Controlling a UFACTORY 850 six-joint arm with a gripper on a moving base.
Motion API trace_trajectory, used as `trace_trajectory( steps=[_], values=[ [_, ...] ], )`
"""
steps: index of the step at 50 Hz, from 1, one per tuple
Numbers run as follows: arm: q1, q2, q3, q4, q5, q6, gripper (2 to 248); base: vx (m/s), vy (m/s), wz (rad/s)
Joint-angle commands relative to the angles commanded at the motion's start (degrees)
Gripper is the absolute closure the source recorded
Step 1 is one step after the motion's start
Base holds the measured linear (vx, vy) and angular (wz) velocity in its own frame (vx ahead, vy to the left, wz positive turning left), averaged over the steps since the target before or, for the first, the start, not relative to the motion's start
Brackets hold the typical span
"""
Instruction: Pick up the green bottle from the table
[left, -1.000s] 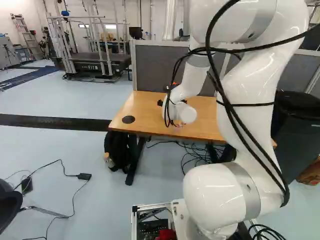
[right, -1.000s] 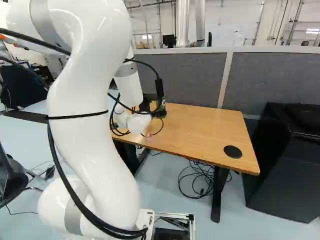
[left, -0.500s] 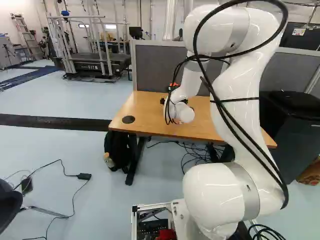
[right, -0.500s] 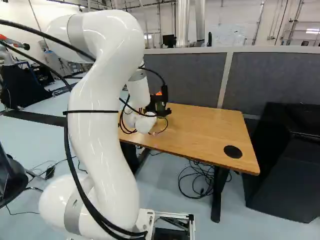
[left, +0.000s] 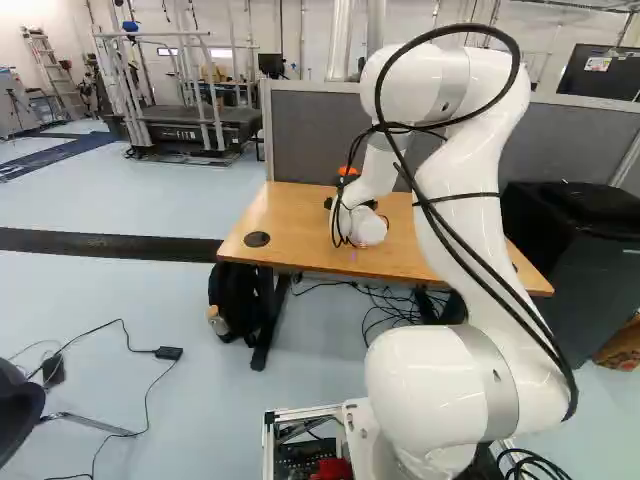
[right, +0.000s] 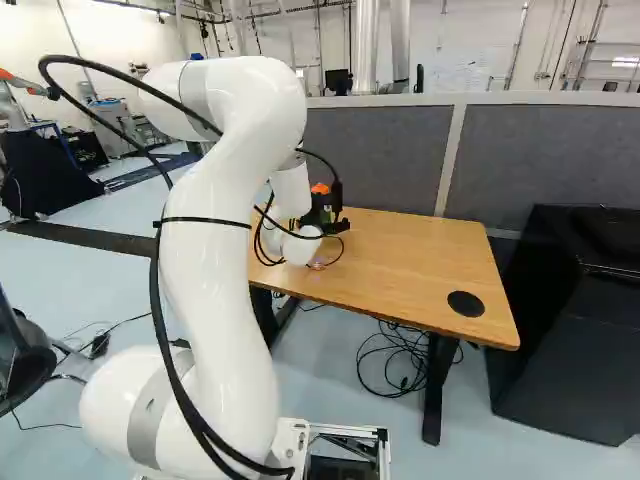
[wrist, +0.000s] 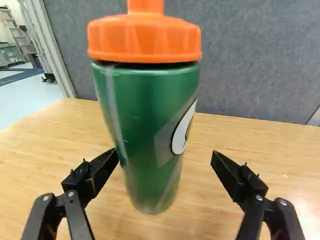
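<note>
The black gripper (wrist: 165, 156) has its fingers spread wide, with nothing clamped; the green bottle (wrist: 145, 110) stands upright on the table, within the gap between them or just ahead (depth is hard to tell). It sits off-centre, close beside one finger (wrist: 102, 170), perhaps touching, and well apart from the other finger (wrist: 227, 172). The likeliest trouble, I judge, is that finger pushing or tipping the bottle as the pair closes, because of this uneven gap. Gripping too low on the narrowing body could let it slip or tilt under its orange lid (wrist: 144, 40). Ahead, past the bottle, the grey partition (wrist: 240, 65) limits forward travel; below, the wooden table (right: 410, 260) limits any dip. Its near edge lies back toward the base; straight up looks the roomiest way out.
</note>
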Motion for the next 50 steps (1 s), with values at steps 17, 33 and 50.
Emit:
trace_trajectory(
  steps=[17,33,50],
  values=[
    [0.0,-0.1,-0.1,0.0,0.0,0.0,102,0.000,0.000,0.000],
    [0.0,0.1,0.2,0.0,0.0,0.0,129,0.000,0.000,0.000],
    [-0.2,4.1,4.0,0.0,0.0,0.0,129,0.000,0.000,0.000]
  ],
)
